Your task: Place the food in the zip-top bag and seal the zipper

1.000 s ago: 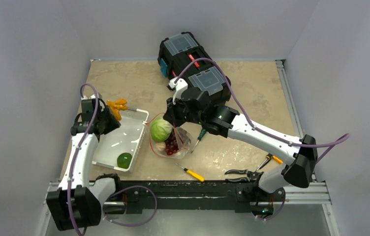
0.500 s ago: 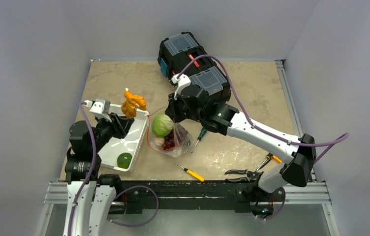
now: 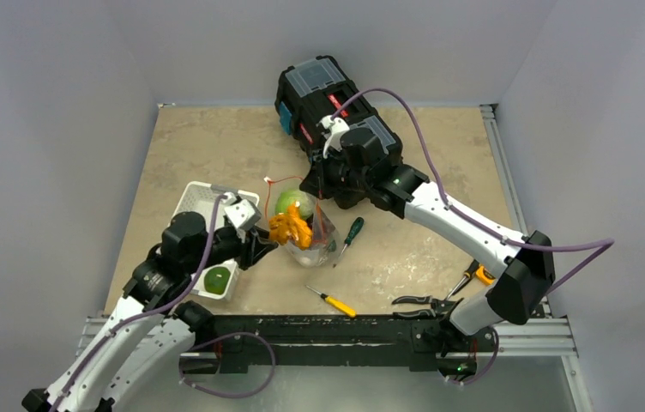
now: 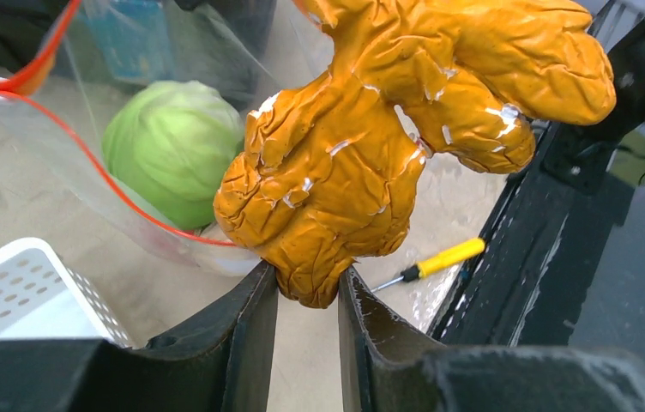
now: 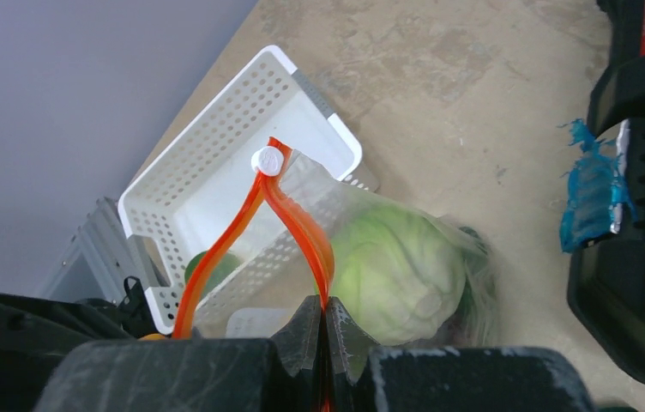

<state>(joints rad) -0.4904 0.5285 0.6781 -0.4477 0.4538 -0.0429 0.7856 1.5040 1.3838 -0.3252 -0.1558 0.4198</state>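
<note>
1. Beige and scuffed, the table (image 3: 216, 146) is filling the floor of a pale-walled booth, and we are seeing both arms reaching over its middle.
2. A black toolbox (image 3: 328, 99) is sitting at the far edge, about halfway along it.
3. The right arm is stretching from the near right corner toward the toolbox. Its right gripper (image 5: 325, 309) is pinching fully closed on the zipper (image 5: 293, 223), holding that side of the mouth up.
4. The left gripper (image 4: 306, 287) is clamping the lower end of the orange roast chicken, with its jaws standing partly apart around it.
5. A white slotted basket (image 3: 203, 196) is lying toward the left edge, and the green round fruit (image 3: 217, 279) is sitting in its near corner.
6. The zip-top bag (image 3: 315, 245) is standing near the middle of the table, just beside the basket, with its mouth gaping. The chicken is hanging at this mouth, but we cannot tell whether it is past the rim.
7. The pale green cabbage (image 5: 400, 266) is lying inside the bag.
8. A green-handled screwdriver (image 3: 352, 232) is lying just beside the bag, on the side facing the right edge. A yellow-handled screwdriver (image 3: 336, 303) is lying by the near edge, and pliers (image 3: 422, 302) are lying toward the near right corner.
9. The small white tab (image 5: 268, 160) is sitting at the zipper's raised end, over the basket in the right wrist view.
</note>
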